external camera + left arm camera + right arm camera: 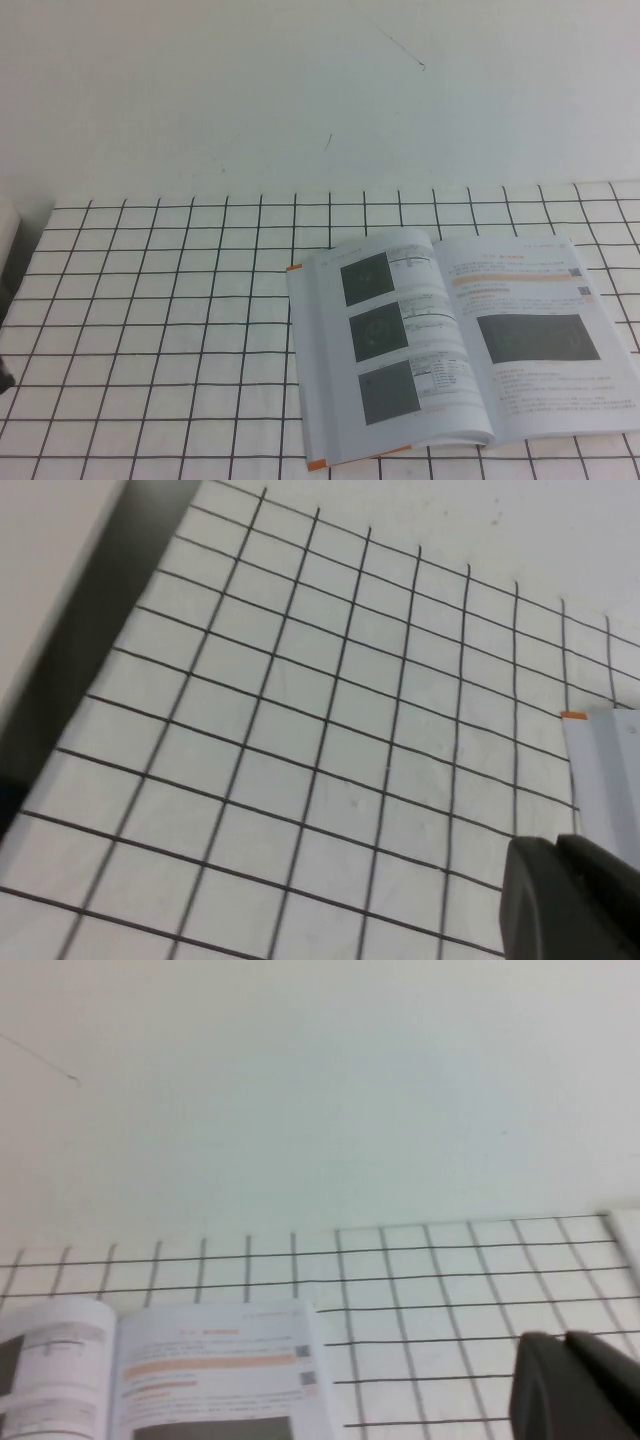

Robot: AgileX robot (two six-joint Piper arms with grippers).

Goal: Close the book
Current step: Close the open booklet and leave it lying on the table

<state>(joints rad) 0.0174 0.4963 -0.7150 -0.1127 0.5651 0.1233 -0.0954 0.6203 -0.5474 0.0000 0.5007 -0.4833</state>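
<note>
Orange-edged white paperback book (450, 340) lies open on black-gridded white cloth (150, 330); left gripper (565, 900) left of it, right gripper (575, 1385) right, grip states unclear.

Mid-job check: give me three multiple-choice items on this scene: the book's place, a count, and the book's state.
1. On the table, the book lies toward: A) the robot's right B) the robot's left C) the far left corner.
2. Dark pictures on its left page: A) one B) three C) five.
3. The book is: A) closed B) open, pages up C) standing upright.
Key: 1 A, the high view shows it right of centre; 2 B, three dark rectangles stack down that page; 3 B, both pages face up. The left gripper and right gripper show only in their own wrist views, neither touching the book.
</note>
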